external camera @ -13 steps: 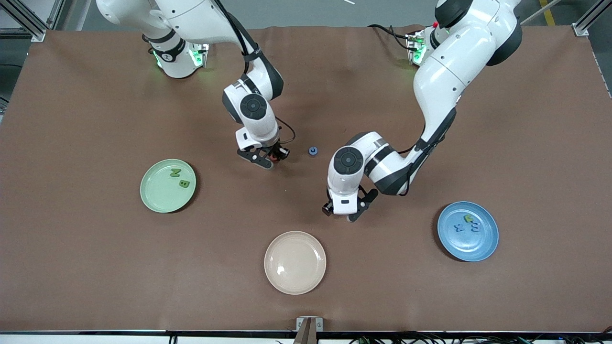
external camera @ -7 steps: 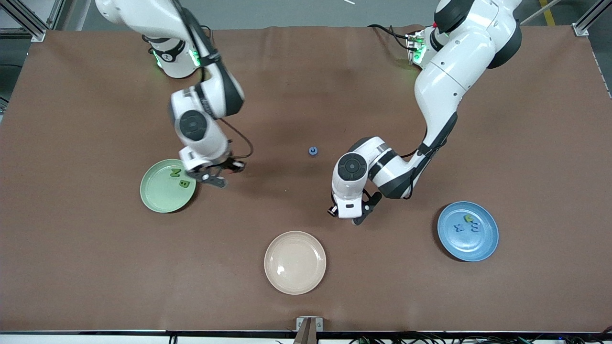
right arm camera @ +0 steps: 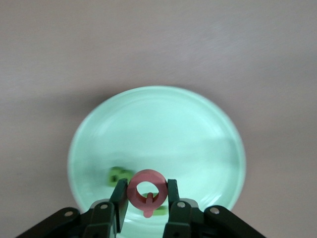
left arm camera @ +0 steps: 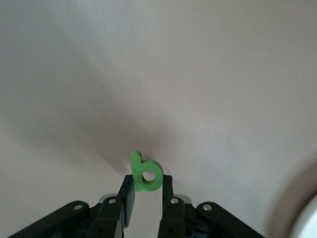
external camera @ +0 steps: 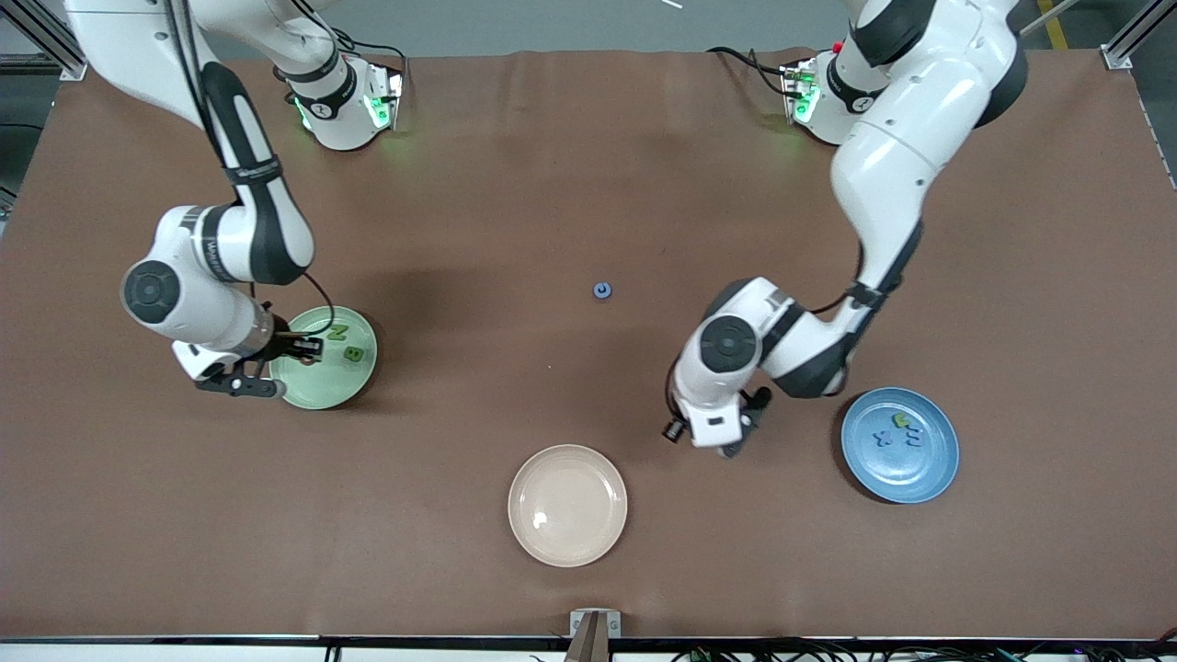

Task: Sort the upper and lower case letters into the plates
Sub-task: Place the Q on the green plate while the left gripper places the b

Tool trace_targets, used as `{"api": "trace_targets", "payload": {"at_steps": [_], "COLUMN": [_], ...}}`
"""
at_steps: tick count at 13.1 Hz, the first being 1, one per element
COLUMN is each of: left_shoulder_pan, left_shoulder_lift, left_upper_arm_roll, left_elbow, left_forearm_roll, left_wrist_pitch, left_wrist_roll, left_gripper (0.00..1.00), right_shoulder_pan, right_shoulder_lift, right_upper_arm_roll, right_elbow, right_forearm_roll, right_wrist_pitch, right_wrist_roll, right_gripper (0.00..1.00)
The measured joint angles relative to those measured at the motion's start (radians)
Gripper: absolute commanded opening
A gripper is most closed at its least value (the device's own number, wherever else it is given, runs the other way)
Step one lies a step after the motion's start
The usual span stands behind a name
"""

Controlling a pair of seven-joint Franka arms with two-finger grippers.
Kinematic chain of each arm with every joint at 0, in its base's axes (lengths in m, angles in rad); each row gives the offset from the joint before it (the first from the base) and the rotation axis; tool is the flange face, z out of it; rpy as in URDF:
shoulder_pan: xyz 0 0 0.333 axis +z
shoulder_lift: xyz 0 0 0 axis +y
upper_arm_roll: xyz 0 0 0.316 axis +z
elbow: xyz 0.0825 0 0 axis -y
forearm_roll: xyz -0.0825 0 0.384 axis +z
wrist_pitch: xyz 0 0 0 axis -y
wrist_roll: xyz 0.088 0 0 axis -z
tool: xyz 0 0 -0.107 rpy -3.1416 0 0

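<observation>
The pale mint green plate (external camera: 317,386) lies toward the right arm's end and holds a green N (external camera: 337,332) and a green B (external camera: 354,352). My right gripper (external camera: 276,360) is over this plate's edge. In the right wrist view it (right arm camera: 146,191) is shut on a pink letter Q (right arm camera: 146,187) above the mint plate (right arm camera: 163,129). The blue plate (external camera: 910,480) lies toward the left arm's end and holds three small letters. My left gripper (external camera: 715,439) hangs over bare table between the cream plate and the blue plate. In the left wrist view it (left arm camera: 147,181) is shut on a green lower case b (left arm camera: 146,173).
A cream-beige plate (external camera: 567,505) lies empty, nearest the front camera at the table's middle. A small blue letter (external camera: 601,291) lies alone on the brown table mat near its centre.
My right arm has swung from the table's middle to the mint green plate with the pink letter. My left gripper has moved toward the blue plate with the green b.
</observation>
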Motion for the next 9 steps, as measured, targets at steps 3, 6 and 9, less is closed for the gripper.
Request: {"api": "trace_targets", "payload": {"at_steps": [3, 6, 9], "left_shoulder_pan": [0.089, 0.189, 0.323], "left_shoulder_lift": [-0.063, -0.095, -0.096], "left_upper_arm_roll": [-0.013, -0.011, -0.008], "left_elbow": [0.001, 0.000, -0.009], "left_forearm_roll": [-0.002, -0.003, -0.003], "left_wrist_pitch": [-0.077, -0.168, -0.235], "left_wrist_roll": [0.123, 0.325, 0.526], "left_gripper": [0.00, 0.00, 0.01], "right_shoulder_pan": [-0.052, -0.060, -0.060], "right_shoulder_lift": [0.031, 0.072, 0.094], "right_upper_arm_roll": [0.002, 0.009, 0.018], "right_elbow": [-0.009, -0.019, -0.024], "right_forearm_roll": [0.000, 0.001, 0.001], "right_wrist_pitch": [0.046, 0.061, 0.066], "right_wrist_roll": [-0.070, -0.079, -0.079], "right_gripper": [0.02, 0.04, 0.24]}}
